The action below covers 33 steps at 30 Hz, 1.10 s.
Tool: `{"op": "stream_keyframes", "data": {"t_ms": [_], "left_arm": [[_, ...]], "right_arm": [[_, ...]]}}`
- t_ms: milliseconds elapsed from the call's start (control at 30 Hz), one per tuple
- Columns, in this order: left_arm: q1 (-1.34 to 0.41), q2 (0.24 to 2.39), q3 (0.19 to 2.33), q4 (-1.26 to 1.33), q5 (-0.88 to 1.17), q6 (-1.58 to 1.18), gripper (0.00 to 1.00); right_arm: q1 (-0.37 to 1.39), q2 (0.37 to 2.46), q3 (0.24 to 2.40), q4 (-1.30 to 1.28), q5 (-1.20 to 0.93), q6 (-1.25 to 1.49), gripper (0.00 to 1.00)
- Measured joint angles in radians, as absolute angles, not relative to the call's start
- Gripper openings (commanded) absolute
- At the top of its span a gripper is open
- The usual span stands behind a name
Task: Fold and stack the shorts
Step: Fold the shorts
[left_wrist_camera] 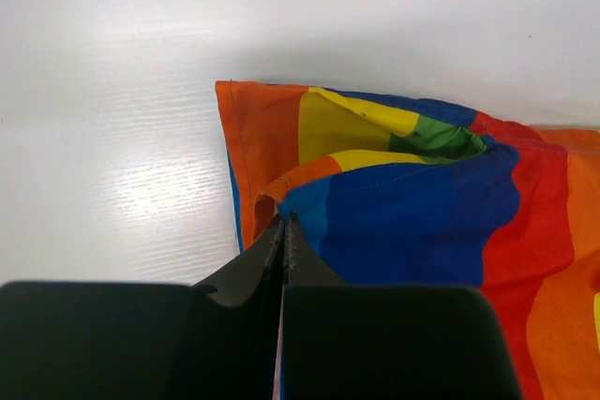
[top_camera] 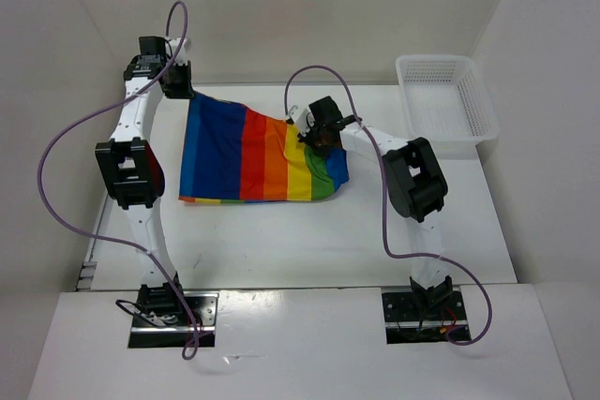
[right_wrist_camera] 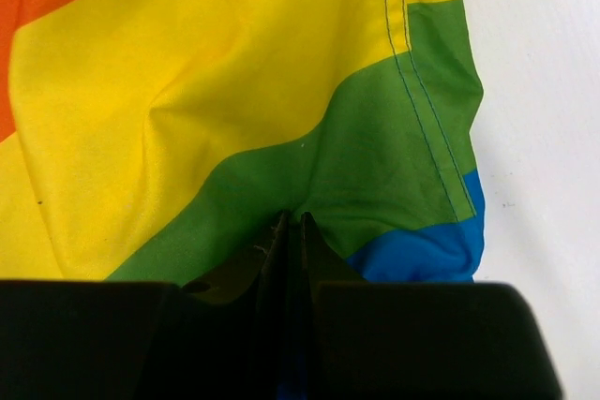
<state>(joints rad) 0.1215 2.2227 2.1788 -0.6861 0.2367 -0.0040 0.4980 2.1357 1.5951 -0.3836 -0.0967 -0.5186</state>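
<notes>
The rainbow-striped shorts (top_camera: 253,152) lie across the middle of the white table, their far edge lifted between the two grippers. My left gripper (top_camera: 178,81) is shut on the shorts' far left corner; in the left wrist view its jaws (left_wrist_camera: 284,222) pinch a blue fold of the shorts (left_wrist_camera: 412,213) above the table. My right gripper (top_camera: 322,138) is shut on the shorts' right edge; in the right wrist view its jaws (right_wrist_camera: 292,222) pinch the green stripe of the shorts (right_wrist_camera: 375,156).
A white plastic mesh basket (top_camera: 445,105) stands at the far right of the table. White walls enclose the table on the left, back and right. Purple cables loop from both arms.
</notes>
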Motion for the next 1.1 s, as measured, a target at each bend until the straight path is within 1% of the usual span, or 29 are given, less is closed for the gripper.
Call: {"op": "stream_keyframes", "data": {"t_ms": [133,300,367,400,433,533,600,633,667,700,733,833,967,1033,1100], "left_arm": [[0.121,2.252,2.217,-0.685,0.244,-0.004,0.00],[0.121,2.423,2.431,-0.671,0.255,-0.004,0.00],[0.119,2.482,2.473,-0.654,0.236,-0.004,0.03],[0.118,2.507,2.476,-0.650,0.218,-0.004,0.03],[0.116,2.528,2.476,-0.647,0.198,-0.004,0.08],[0.112,2.598,2.476,-0.643,0.145,-0.003,0.14],[0.112,2.645,2.476,-0.643,0.114,-0.004,0.18],[0.112,2.664,2.477,-0.639,0.108,-0.007,0.21],[0.113,2.666,2.490,-0.633,0.099,-0.006,0.27],[0.113,2.666,2.497,-0.627,0.083,-0.002,0.42],[0.113,2.666,2.503,-0.622,0.070,-0.004,0.49],[0.113,2.669,2.510,-0.628,0.046,-0.004,0.73],[0.113,2.664,2.524,-0.657,0.049,-0.002,0.80],[0.113,2.646,2.524,-0.682,0.056,-0.003,0.82],[0.113,2.593,2.494,-0.702,0.066,-0.003,0.83]], "right_arm": [[0.498,2.136,1.595,-0.383,-0.093,-0.522,0.14],[0.498,2.138,1.593,-0.379,-0.088,-0.527,0.13],[0.498,2.140,1.592,-0.374,-0.083,-0.530,0.13],[0.498,2.142,1.591,-0.371,-0.080,-0.533,0.12],[0.499,2.144,1.591,-0.367,-0.075,-0.533,0.12],[0.500,2.148,1.590,-0.359,-0.060,-0.533,0.12],[0.500,2.149,1.590,-0.355,-0.047,-0.525,0.15],[0.500,2.149,1.590,-0.351,-0.036,-0.517,0.17],[0.500,2.149,1.591,-0.348,-0.026,-0.507,0.22],[0.500,2.149,1.596,-0.348,-0.014,-0.494,0.24],[0.502,2.149,1.603,-0.349,-0.001,-0.482,0.28],[0.502,2.149,1.639,-0.350,0.033,-0.434,0.34],[0.501,2.127,1.674,-0.347,0.053,-0.382,0.34],[0.500,2.103,1.677,-0.348,0.058,-0.371,0.34],[0.493,2.074,1.677,-0.352,0.062,-0.363,0.29]]}}
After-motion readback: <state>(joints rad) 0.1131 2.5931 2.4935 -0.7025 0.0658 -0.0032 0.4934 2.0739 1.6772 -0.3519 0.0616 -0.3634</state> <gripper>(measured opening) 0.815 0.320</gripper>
